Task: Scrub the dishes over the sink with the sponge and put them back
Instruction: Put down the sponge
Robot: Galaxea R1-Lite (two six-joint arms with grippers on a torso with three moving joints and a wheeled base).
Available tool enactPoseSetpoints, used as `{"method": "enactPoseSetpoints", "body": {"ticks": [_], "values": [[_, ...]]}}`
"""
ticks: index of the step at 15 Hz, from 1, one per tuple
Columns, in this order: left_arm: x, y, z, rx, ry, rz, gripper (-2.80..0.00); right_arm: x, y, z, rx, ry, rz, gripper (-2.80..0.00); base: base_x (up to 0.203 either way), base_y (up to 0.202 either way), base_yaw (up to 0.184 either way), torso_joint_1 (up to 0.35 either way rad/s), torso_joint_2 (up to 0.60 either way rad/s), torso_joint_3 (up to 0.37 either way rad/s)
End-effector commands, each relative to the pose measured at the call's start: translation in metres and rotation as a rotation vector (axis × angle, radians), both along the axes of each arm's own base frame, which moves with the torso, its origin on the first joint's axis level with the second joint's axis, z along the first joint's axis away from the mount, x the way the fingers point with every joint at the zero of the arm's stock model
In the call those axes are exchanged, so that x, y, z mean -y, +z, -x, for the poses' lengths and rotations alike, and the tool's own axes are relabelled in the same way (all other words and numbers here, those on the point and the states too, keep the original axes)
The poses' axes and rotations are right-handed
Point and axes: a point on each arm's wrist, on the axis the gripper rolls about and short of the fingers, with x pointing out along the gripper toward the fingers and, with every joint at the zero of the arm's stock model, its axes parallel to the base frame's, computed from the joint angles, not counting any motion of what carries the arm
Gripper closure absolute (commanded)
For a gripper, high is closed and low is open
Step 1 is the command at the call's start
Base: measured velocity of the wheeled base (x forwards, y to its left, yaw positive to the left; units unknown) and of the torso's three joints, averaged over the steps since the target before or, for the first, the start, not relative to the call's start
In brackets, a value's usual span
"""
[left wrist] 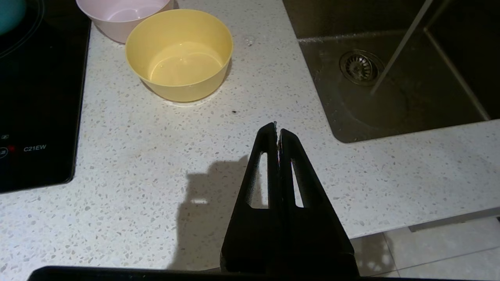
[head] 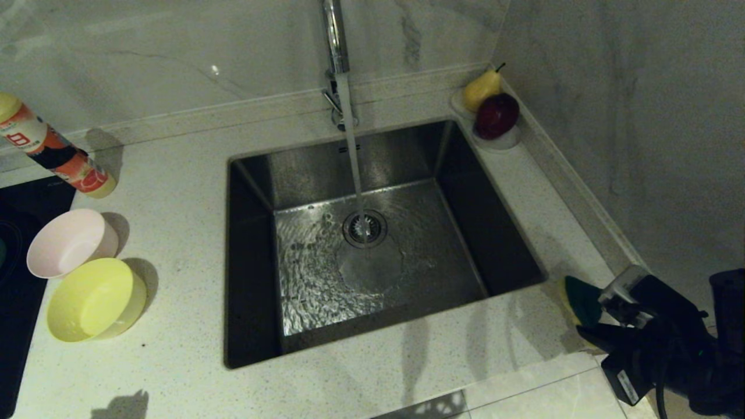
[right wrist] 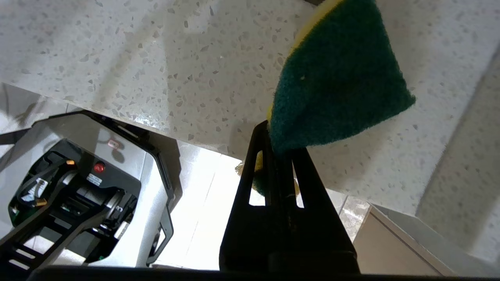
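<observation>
Right tool pinches the sponge by the sink's near right corner

The right tool [right wrist: 278, 150] is clamped on the yellow foam sponge with a dark green scouring face [right wrist: 336, 82], above the speckled white stone surface [head: 174, 192] beside the square stainless steel sink [head: 407, 169], where water runs from the chrome tap [head: 334, 35]. The left tool [left wrist: 277, 130] hangs pressed together and empty over the surface, near the yellow plastic bowl [left wrist: 179, 54] and the pale pink plastic bowl [left wrist: 121, 15], which touch
</observation>
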Motion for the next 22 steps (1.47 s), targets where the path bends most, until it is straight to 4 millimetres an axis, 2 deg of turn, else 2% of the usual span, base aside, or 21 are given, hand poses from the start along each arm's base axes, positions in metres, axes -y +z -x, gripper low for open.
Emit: {"method": "enactPoseSetpoints", "body": {"ticks": [1,6,10,13,22], "values": [[0.000,-0.011,-0.003,-0.039,0.001,0.000,0.00,-0.002,-0.006,-0.007,-0.024,-0.001,0.011,0.00,0.000,0.000,0.000,0.000,0.00,0.000],[0.000,-0.011,-0.003,-0.039,0.001,0.000,0.00,0.007,-0.005,-0.031,-0.032,-0.038,-0.016,0.00,0.000,0.000,0.000,0.000,0.00,0.000],[0.000,-0.011,-0.003,-0.039,0.001,0.000,0.00,0.004,0.008,-0.044,0.013,-0.036,-0.019,0.00,0.000,0.000,0.000,0.000,0.00,0.000],[0.000,-0.011,-0.003,-0.039,0.001,0.000,0.00,0.002,0.004,-0.053,0.001,-0.039,0.003,0.00,0.000,0.000,0.000,0.000,0.00,0.000],[0.000,-0.011,-0.003,-0.039,0.001,0.000,0.00,0.005,0.013,-0.061,0.038,-0.064,-0.010,0.00,0.000,0.000,0.000,0.000,0.00,0.000]]}}
